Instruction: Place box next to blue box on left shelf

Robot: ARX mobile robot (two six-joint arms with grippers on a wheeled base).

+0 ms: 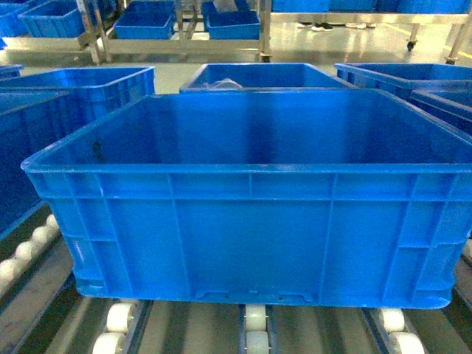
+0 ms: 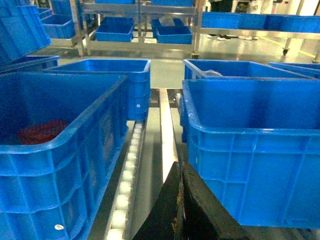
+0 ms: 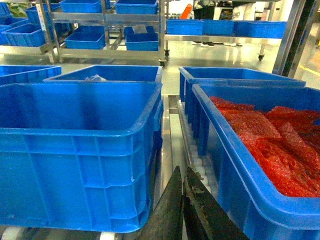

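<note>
The box (image 1: 251,199) is a large empty bright-blue crate standing on the white rollers (image 1: 254,324) of the left shelf, close in front of the head camera. Another blue box (image 2: 55,145) with something red inside stands to its left, across a narrow gap. My left gripper (image 2: 179,165) is shut and empty, low in that gap, beside the box's left wall (image 2: 255,145). My right gripper (image 3: 182,170) is shut and empty, just off the box's right wall (image 3: 75,145). Neither gripper shows in the head view.
A crate full of red material (image 3: 260,145) stands close on the right. More blue crates (image 1: 262,75) sit behind on the rack. A roller rail (image 2: 127,175) runs along the left gap. Metal racks with crates (image 3: 100,30) stand across the aisle.
</note>
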